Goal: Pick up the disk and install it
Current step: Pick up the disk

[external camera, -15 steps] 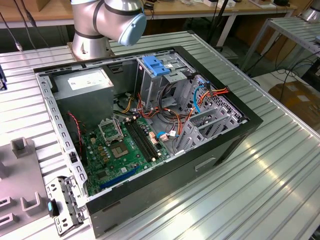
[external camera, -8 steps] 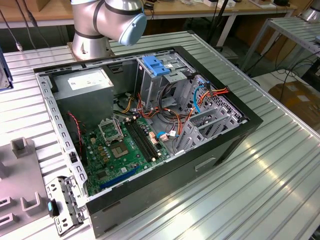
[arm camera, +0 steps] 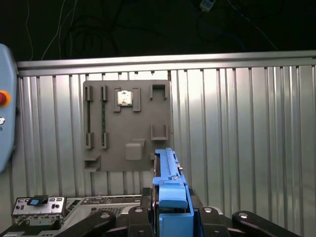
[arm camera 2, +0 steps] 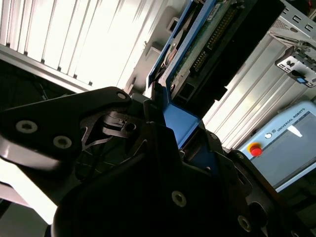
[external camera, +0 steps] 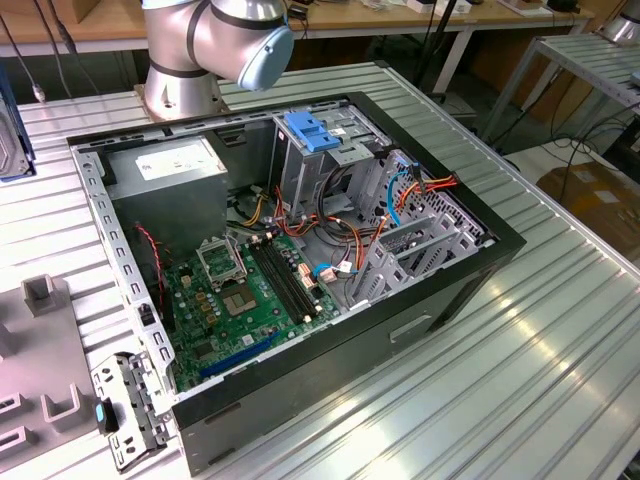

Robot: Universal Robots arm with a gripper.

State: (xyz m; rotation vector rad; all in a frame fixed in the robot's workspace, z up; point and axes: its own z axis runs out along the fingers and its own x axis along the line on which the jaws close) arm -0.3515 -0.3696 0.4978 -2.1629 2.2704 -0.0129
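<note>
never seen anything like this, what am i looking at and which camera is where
It is a robot arm standing on a ribbed metal table. The exterior view is taken off the arm and looks down at an open computer case lying on that table. Both wrist views come from cameras riding on the arm near its gripper. There the gripper is clamped on the disk, a drive in blue rails, seen edge-on. Beyond it in the first wrist view lies a grey plate of part holders.
</note>
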